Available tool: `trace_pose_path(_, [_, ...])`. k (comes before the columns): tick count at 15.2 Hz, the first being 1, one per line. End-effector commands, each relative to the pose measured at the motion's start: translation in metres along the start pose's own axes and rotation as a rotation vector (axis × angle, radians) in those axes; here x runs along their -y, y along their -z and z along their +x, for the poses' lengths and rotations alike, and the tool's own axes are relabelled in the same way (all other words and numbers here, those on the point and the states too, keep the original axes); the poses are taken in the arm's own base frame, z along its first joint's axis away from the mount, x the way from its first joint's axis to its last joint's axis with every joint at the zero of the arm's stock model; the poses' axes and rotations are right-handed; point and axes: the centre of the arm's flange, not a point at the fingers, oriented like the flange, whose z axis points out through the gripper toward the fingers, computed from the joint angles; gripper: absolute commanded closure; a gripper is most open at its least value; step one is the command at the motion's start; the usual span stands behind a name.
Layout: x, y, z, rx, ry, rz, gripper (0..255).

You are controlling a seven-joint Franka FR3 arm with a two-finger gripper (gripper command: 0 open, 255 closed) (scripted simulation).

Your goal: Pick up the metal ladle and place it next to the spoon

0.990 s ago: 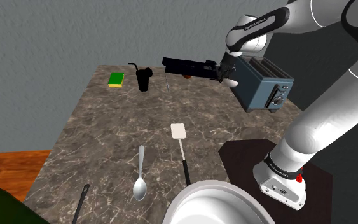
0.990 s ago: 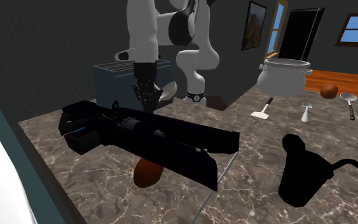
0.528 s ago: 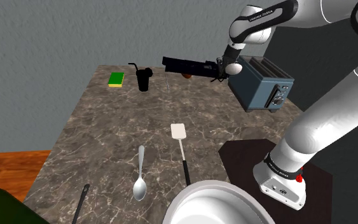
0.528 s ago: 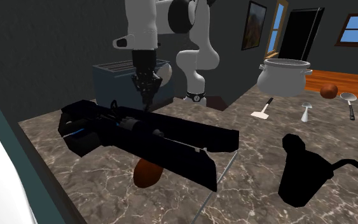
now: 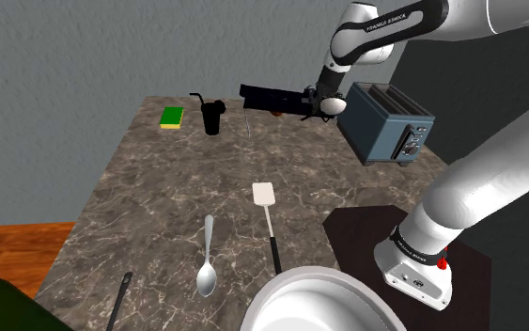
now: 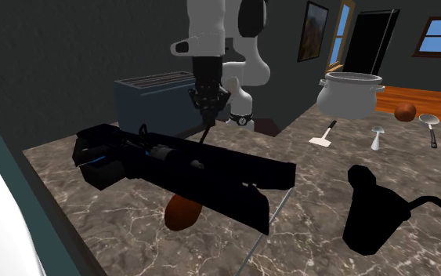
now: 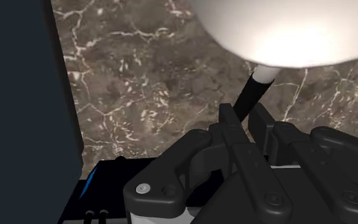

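Brown marble worktop point(image 5: 159, 207), grey wall point(image 5: 65, 56) upper left. Toaster point(image 5: 384, 127) at right, black slab point(image 5: 272, 96) beside my jaws, narrow, pinching the ladle point(image 7: 279, 32) by its handle.

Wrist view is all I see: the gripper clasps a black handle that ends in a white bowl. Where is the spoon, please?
Observer: The spoon lies at the table's near end in the shoulder view, beside a spatula.
Operator: And where is the gripper?
Observer: The gripper holds the ladle at the far end, next to a toaster.
Operator: What else stands near the spoon?
Observer: A white pot, just past the spatula.
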Motion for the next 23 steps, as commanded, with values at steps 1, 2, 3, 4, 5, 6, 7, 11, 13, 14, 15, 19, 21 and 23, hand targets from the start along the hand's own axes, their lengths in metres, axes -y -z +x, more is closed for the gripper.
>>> trace_pose_path(1, [0.022, 0.000, -0.016, 0.000, -0.002, 0.000, 255])
trace_pose_path(2, [0.032, 0.000, -0.024, 0.000, -0.002, 0.000, 255])
trace_pose_path(3, [0.043, 0.000, -0.032, 0.000, -0.002, 0.000, 255])
trace_pose_path(4, [0.054, -0.001, -0.039, 0.000, -0.002, 0.000, 255])
trace_pose_path(5, [0.065, -0.001, -0.047, 0.000, -0.002, 0.000, 255])
trace_pose_path(6, [0.075, -0.001, -0.054, 0.000, -0.002, 0.000, 255])
trace_pose_path(7, [0.086, -0.001, -0.062, 0.000, -0.002, 0.000, 255])
trace_pose_path(11, [0.129, -0.002, -0.092, 0.000, -0.002, 0.000, 255])
trace_pose_path(13, [0.151, -0.002, -0.107, 0.000, -0.002, 0.000, 255])
trace_pose_path(14, [0.162, -0.002, -0.115, 0.000, -0.002, 0.000, 255])
trace_pose_path(15, [0.173, -0.002, -0.123, 0.000, -0.002, 0.000, 255])
trace_pose_path(19, [0.216, -0.003, -0.153, 0.000, -0.002, 0.000, 255])
trace_pose_path(21, [0.237, -0.003, -0.168, 0.000, -0.002, 0.000, 255])
trace_pose_path(23, [0.259, -0.004, -0.183, 0.000, -0.002, 0.000, 255])
